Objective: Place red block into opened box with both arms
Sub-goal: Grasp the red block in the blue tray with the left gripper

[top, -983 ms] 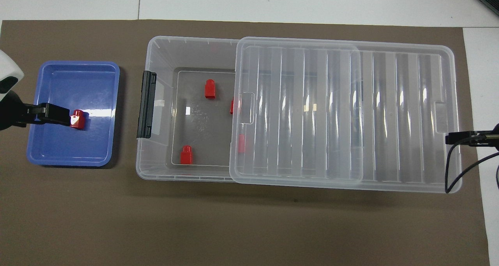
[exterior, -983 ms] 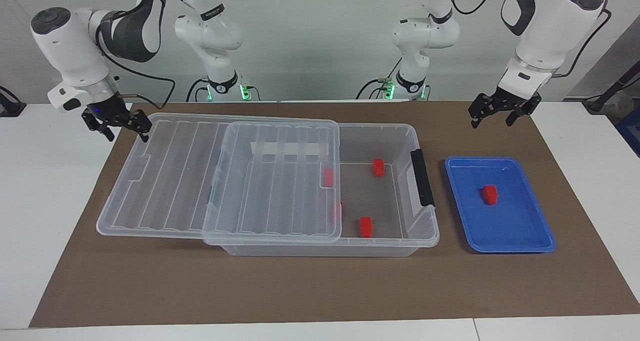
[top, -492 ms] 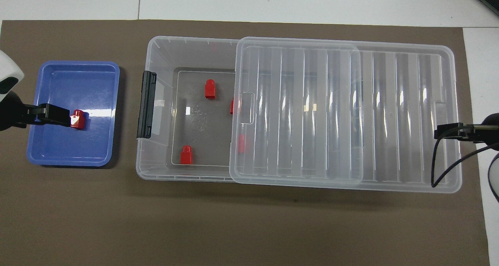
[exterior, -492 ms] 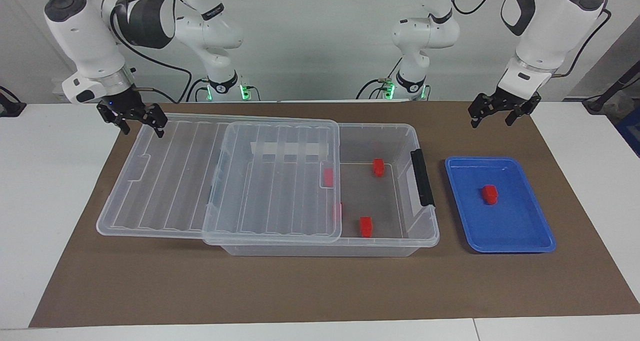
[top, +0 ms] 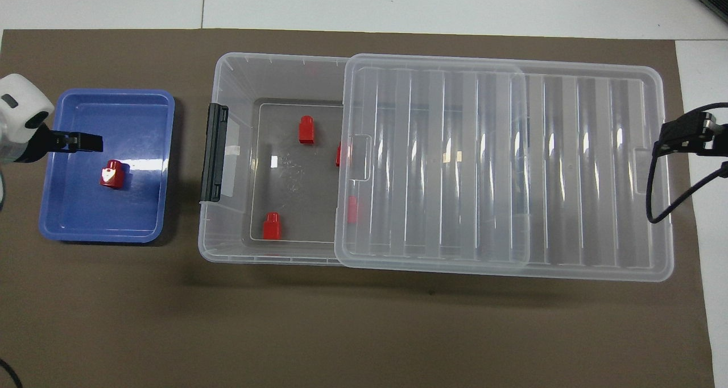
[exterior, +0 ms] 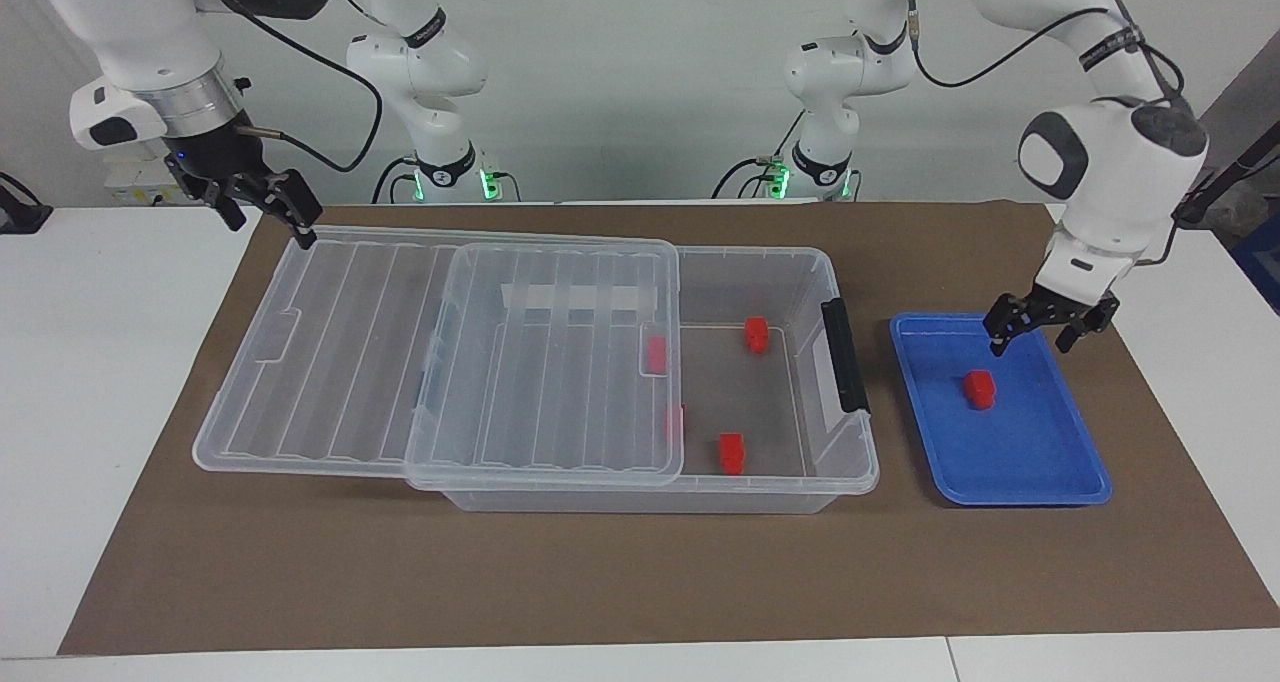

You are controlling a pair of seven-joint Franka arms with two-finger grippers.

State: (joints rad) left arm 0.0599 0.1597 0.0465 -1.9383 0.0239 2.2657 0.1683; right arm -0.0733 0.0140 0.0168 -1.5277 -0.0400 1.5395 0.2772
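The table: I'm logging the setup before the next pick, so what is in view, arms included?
red block in tray: 1, red, alone in the blue tray
red blocks in box: 4, red; two in the uncovered part, two seen through the lid's edge
box: 1, clear, mid-mat, partly uncovered
handle: 1, black, on the box end toward the tray
lid: 1, clear and ribbed, slid toward the right arm's end, overhanging the box
tray: 1, blue, beside the box at the left arm's end
mat: 1, brown, under everything
table: 1, white
left arm: white, jaws open over the tray, not on the block
right arm: white, jaws open, raised at the lid's overhanging end
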